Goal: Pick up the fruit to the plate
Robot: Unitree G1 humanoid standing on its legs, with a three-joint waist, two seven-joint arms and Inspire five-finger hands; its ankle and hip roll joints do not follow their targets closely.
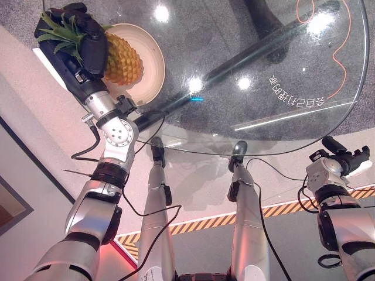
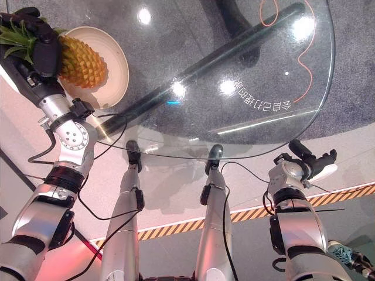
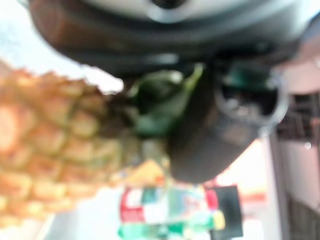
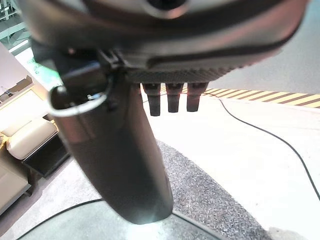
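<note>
The left hand (image 1: 88, 41) is reaching over the far left part of the round glass table (image 1: 281, 70), its dark fingers curling round the pineapple (image 1: 123, 58) where the green leafy crown (image 1: 61, 35) is joining the fruit. The pineapple is lying tilted on its side over the cream plate (image 1: 153, 64), its scaly orange body resting in the plate's hollow and its crown sticking out past the plate's left rim. In the left wrist view the thumb (image 3: 210, 135) is pressing against the leaves (image 3: 160, 100) beside the fruit's body (image 3: 55, 150). The right hand (image 2: 310, 161) is hanging off the table, beyond its near right edge and well apart from the plate; its fingers are lying fairly straight and relaxed, holding nothing, as the right wrist view is showing with the thumb (image 4: 120, 170) standing free over the floor. A black-and-yellow striped line (image 1: 211, 221) is running across the floor in front of the table.
</note>
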